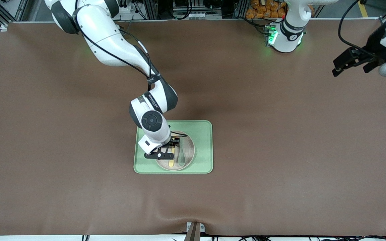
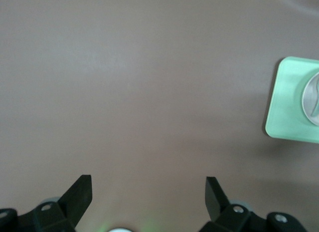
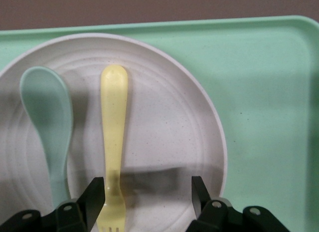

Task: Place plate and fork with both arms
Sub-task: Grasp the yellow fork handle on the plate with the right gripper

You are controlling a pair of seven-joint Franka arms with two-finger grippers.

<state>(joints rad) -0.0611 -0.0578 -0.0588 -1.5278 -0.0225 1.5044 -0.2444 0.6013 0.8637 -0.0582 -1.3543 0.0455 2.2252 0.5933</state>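
tray (image 1: 203, 147): fork (image 3: 113, 137) beside right gripper (image 3: 148, 199)

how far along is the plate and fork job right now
Done: the plate sits on the green tray, with the fork and a spoon lying in it. In hand: the right gripper is low over the plate, fingers apart with one beside the fork near its tines, not gripping. The left gripper moves open over bare table. Left: grasping and placing.

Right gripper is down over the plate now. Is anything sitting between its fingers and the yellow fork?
Nothing visible does. The right gripper hangs low over the plate, fingers apart, and the fork lies bare on the plate by one finger. The spoon lies beside the fork, apart from it, outside the fingers. The left gripper is moving, open.
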